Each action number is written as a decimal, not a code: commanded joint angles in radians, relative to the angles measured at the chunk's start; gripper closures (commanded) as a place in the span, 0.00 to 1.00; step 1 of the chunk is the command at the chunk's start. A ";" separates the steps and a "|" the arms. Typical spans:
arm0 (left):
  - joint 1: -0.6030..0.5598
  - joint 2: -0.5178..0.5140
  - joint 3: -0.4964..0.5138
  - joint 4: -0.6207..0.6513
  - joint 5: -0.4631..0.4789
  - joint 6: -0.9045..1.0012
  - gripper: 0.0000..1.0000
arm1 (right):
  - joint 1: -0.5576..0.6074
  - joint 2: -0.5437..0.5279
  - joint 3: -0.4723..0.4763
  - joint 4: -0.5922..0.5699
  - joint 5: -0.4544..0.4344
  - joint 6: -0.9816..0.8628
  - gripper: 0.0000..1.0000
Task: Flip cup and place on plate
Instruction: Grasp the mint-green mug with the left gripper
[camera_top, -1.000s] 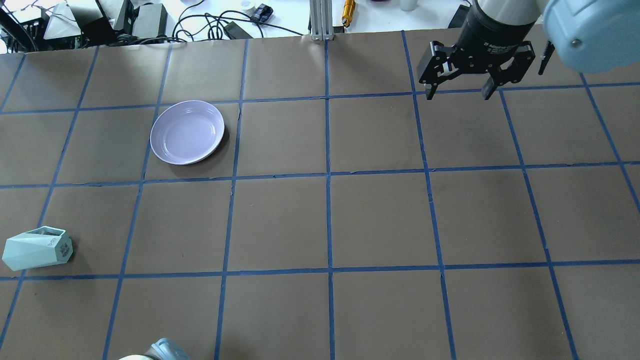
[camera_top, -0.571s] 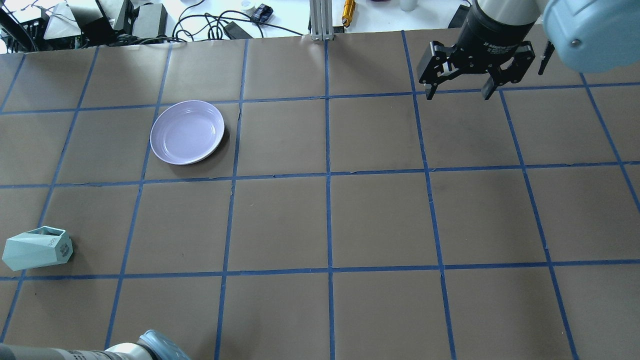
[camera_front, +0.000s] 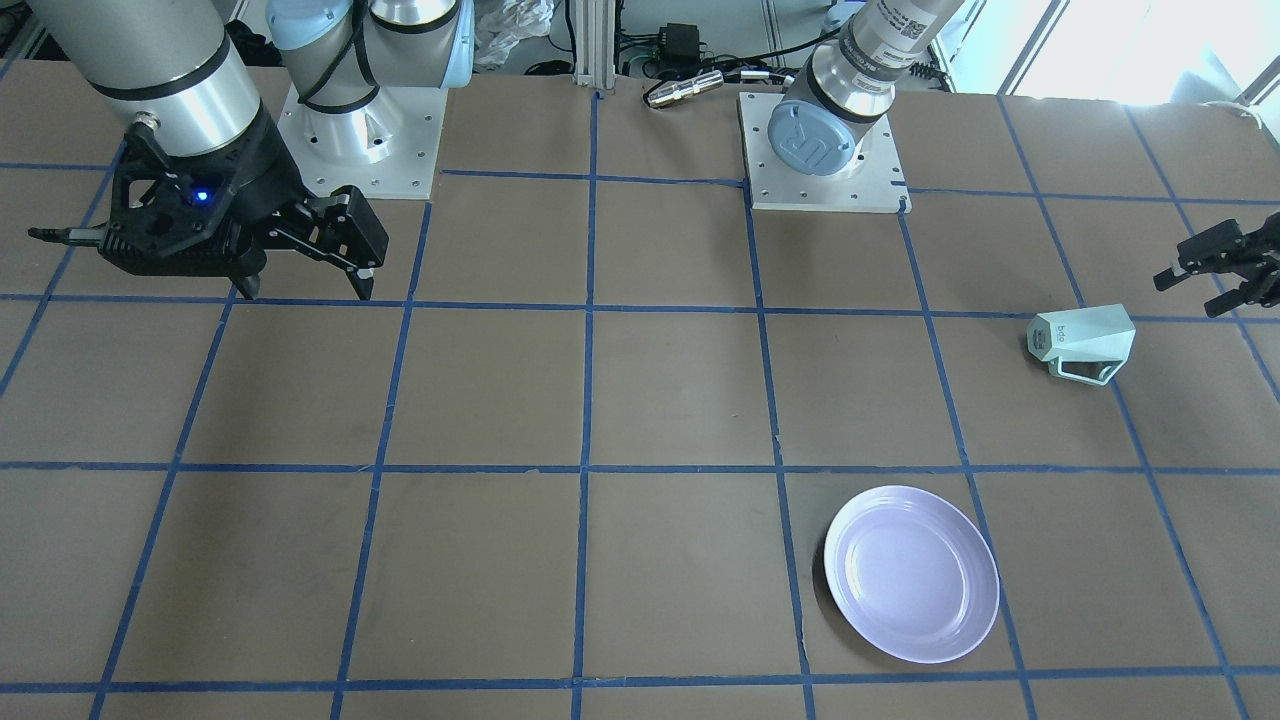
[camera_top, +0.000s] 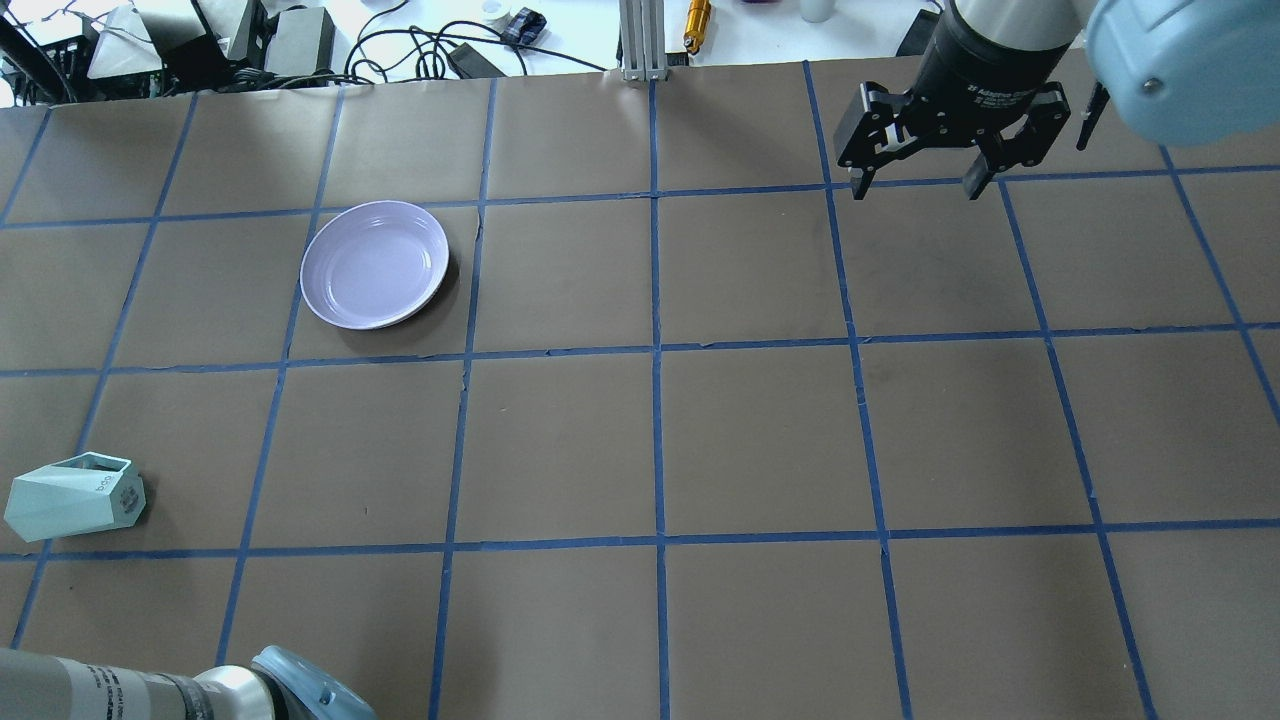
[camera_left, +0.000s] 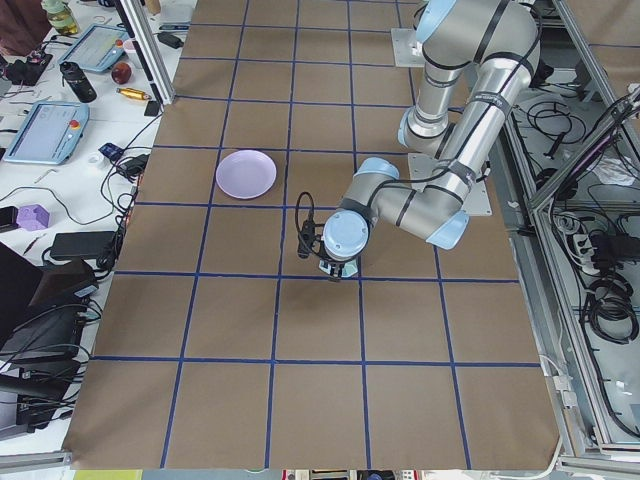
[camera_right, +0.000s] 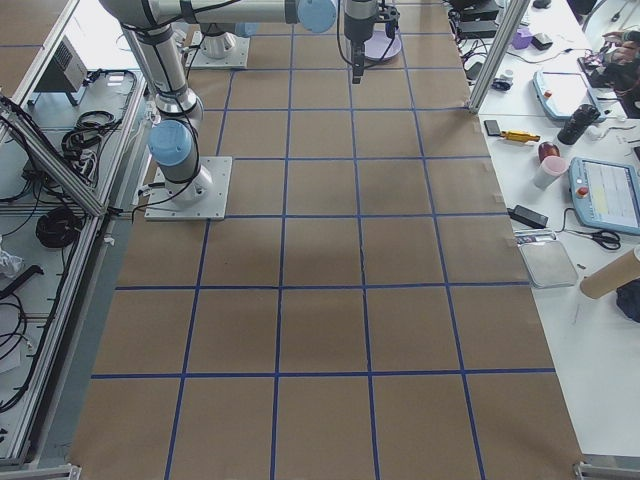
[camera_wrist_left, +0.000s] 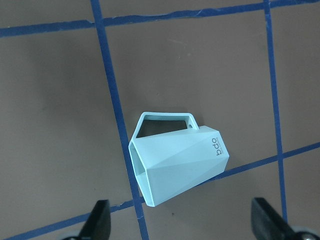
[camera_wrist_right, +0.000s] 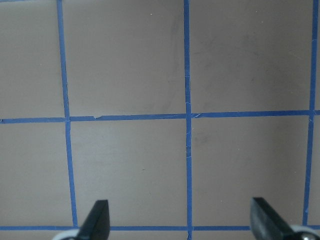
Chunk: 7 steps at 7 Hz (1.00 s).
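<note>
while on its side, cup (camera_wrist_left: 177, 162) near left end effector (camera_wrist_left: 180, 201) (spread wide)

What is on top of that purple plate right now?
Nothing: the plate shows only its bare, shallow inside. The cup lies on its side on the table, well apart from it. Whatever is beneath the plate is hidden.
</note>
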 joint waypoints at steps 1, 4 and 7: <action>0.040 -0.071 0.003 -0.006 -0.061 0.101 0.00 | 0.000 0.000 0.000 0.000 0.000 0.001 0.00; 0.084 -0.132 0.009 -0.133 -0.130 0.103 0.00 | 0.000 0.000 0.000 0.000 0.002 -0.001 0.00; 0.089 -0.163 0.010 -0.178 -0.154 0.103 0.00 | 0.000 0.000 0.000 0.000 0.002 -0.001 0.00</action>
